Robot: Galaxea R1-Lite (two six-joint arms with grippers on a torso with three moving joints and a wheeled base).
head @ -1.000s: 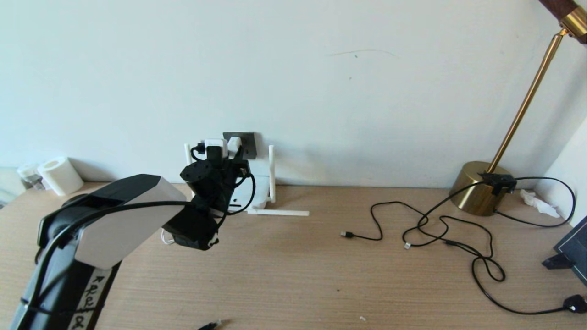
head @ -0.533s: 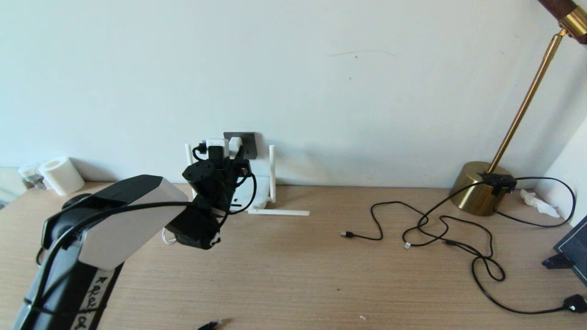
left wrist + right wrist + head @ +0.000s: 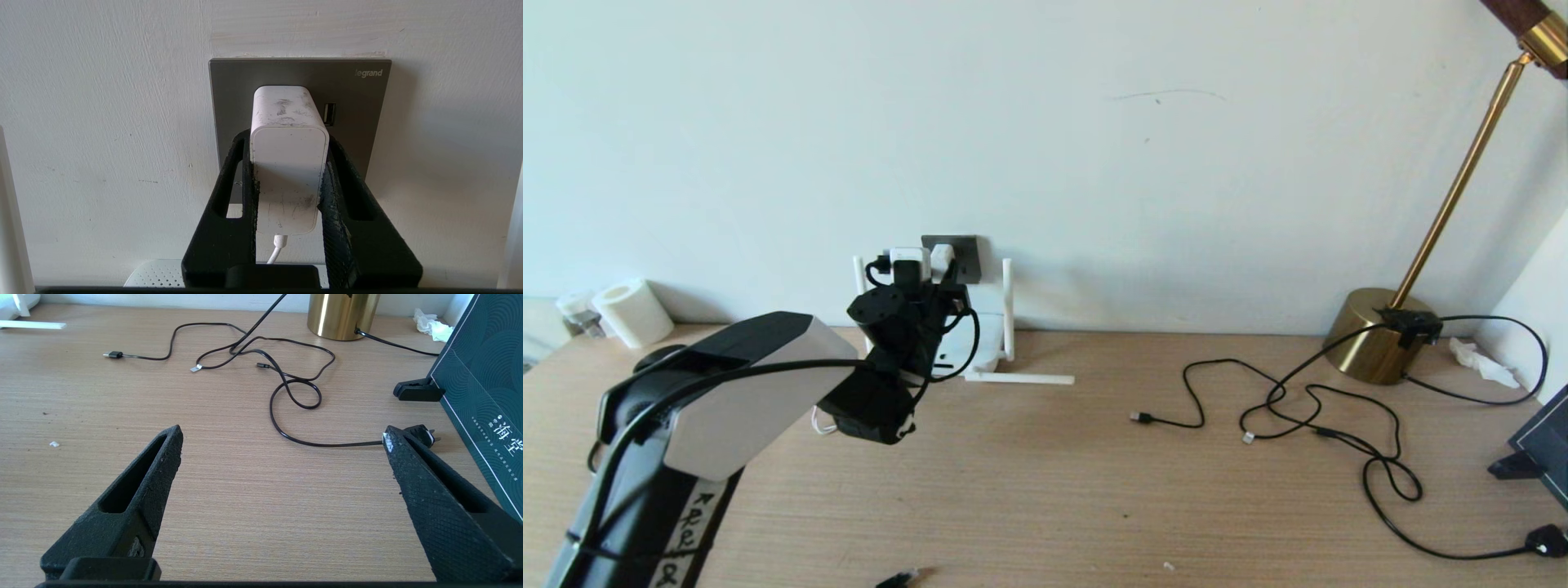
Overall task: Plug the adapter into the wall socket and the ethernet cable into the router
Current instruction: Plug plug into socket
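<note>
Adapter (image 3: 288, 159): white rounded-square power block, centre of the left wrist view, its far face flat against the wall socket (image 3: 359, 106), so the prongs are hidden and judged fully seated; long axis runs out from the wall toward the camera, thin white cord (image 3: 277, 249) leaving the near end downward. Wall socket: dark grey plate, upper centre, a USB port (image 3: 329, 114) showing just beside the block. Left gripper (image 3: 288, 192): narrow, its two black fingers (image 3: 339, 212) flanking the block's sides, the left pad touching, a slight gap possible on the right; whether the hold is loosening cannot be told for certain; the side hold suits pushing straight along the prong axis. In the head view this gripper (image 3: 920, 273) sits left of centre against the wall, above the router (image 3: 988, 347), whose white antennas (image 3: 1006, 306) stand upright beside it, one lying flat on the wooden desk (image 3: 1045, 490). Right gripper (image 3: 282, 457): spread wide, holding nothing, low in the right wrist view over bare desk. Beyond it: thin black cables (image 3: 261, 355), brass lamp base (image 3: 343, 314), dark green box (image 3: 486, 388). Ethernet plug not identified with certainty; router step judged outstanding
</note>
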